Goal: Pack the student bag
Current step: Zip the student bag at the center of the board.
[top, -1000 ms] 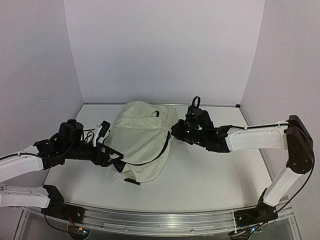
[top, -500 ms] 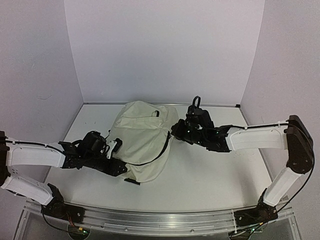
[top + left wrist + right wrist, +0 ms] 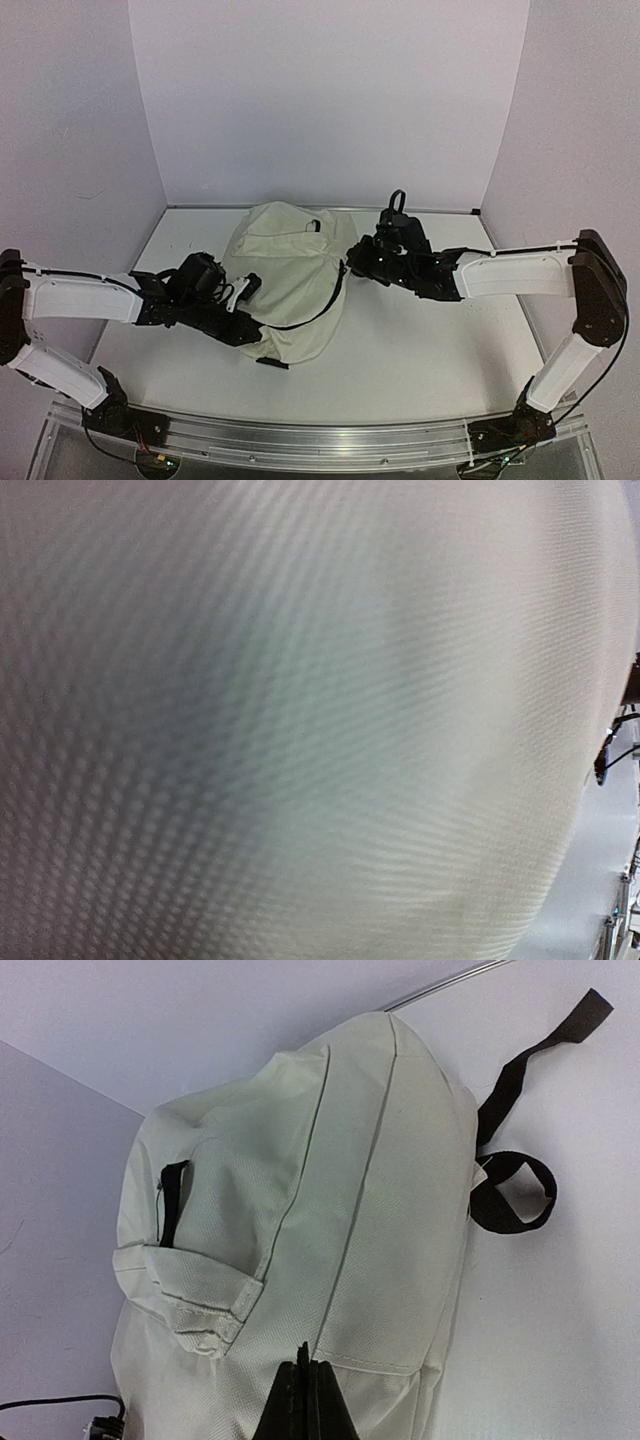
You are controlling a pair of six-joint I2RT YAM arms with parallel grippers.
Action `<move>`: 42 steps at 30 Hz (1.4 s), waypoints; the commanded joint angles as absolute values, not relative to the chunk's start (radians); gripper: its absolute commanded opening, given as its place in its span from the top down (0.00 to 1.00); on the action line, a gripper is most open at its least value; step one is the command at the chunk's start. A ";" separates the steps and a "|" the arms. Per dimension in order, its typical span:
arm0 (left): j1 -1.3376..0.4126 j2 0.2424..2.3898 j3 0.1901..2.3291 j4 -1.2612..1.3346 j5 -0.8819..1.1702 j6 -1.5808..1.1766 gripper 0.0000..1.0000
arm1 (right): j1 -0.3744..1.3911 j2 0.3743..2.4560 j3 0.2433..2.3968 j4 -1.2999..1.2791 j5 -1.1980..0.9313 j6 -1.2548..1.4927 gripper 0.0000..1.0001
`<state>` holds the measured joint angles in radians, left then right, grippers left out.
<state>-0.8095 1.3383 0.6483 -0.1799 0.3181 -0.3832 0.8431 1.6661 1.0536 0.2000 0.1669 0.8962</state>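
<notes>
White tabletop (image 3: 430,350), plain walls. We see the student bag (image 3: 290,275) lying mid-table, its cream fabric filling the left wrist view. Left gripper (image 3: 247,328) sits closed against its near-left side; we can't tell if fabric is pinched. Right gripper (image 3: 306,1372) has its fingers pressed together at the bag's right edge.

The student bag (image 3: 290,285) is cream, off-white, and close up its cloth shows a fine, regular dotted weave, shaded grey-green toward the left. Its zipper line (image 3: 325,295) and its straps (image 3: 515,1175) are black. The table (image 3: 420,350) is plain white, and the walls (image 3: 330,100) are a pale lilac white. The left arm (image 3: 80,298) and the right arm (image 3: 510,278) have white shells with black joints and black cables. The left gripper (image 3: 250,330) and the right gripper (image 3: 306,1380) are black. The rail (image 3: 320,440) along the near edge is silvery metal.
</notes>
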 commanded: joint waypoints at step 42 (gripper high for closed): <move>-0.834 2.084 1.922 -0.477 0.036 0.136 0.08 | 0.716 1.488 0.921 0.199 0.151 0.822 1.00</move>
<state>-0.8185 2.0459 1.8390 -0.5385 0.1861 -0.0685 0.7185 1.5335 0.9287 0.1683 0.1473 0.8125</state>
